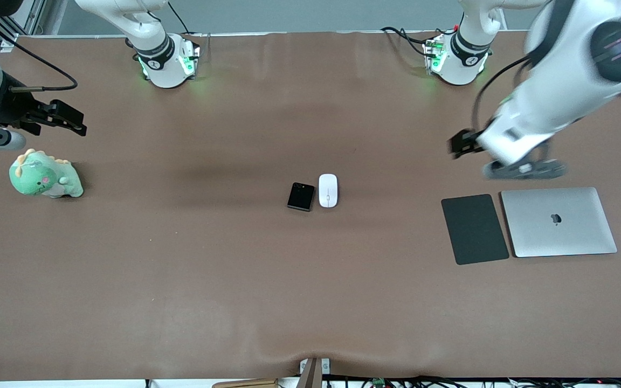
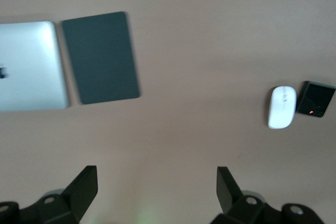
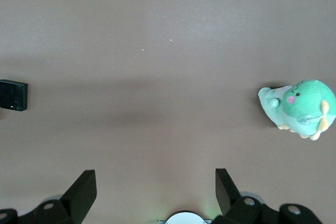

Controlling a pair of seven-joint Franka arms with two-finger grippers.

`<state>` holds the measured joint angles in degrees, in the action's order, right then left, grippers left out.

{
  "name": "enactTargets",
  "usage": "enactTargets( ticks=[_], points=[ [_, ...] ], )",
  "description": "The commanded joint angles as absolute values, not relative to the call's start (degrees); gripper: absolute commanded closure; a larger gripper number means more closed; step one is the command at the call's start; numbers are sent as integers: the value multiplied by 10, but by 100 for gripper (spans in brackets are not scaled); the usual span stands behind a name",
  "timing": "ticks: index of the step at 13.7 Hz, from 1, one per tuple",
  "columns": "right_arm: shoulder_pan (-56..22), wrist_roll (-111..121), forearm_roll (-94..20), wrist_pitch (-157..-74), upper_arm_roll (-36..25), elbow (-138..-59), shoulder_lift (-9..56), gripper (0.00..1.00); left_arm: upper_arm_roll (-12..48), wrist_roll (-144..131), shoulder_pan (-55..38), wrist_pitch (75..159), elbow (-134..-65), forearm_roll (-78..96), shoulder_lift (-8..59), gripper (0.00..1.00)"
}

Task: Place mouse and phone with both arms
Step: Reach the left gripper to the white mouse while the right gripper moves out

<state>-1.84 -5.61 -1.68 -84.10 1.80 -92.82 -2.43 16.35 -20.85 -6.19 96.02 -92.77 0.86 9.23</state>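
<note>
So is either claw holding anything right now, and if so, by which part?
Nothing is held. Both claws are open and empty: the left claw over bare table, the right claw likewise. The mouse and phone lie untouched mid-table.

White mouse (image 1: 328,189) flat beside black phone (image 1: 301,196).

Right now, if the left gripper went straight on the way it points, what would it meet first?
Probably bare table: the left gripper, jaws open, faces down at empty surface between the dark pad and the mouse. Depth is unclear.
</note>
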Motion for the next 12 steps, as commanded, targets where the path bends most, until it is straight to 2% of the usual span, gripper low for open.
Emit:
enactTargets(
  ticks=[1,5,12],
  points=[
    [-16,-77,-34,-845,24,-930,-16,0,207,-260,-61,1034,-957,13,127,0],
    [-27,-110,-75,-866,25,-929,10,0,213,-358,-129,1157,-995,9,179,0],
    [-76,-117,-108,-955,26,-930,103,0,212,-411,-197,1295,-994,-4,297,0]
  ],
)
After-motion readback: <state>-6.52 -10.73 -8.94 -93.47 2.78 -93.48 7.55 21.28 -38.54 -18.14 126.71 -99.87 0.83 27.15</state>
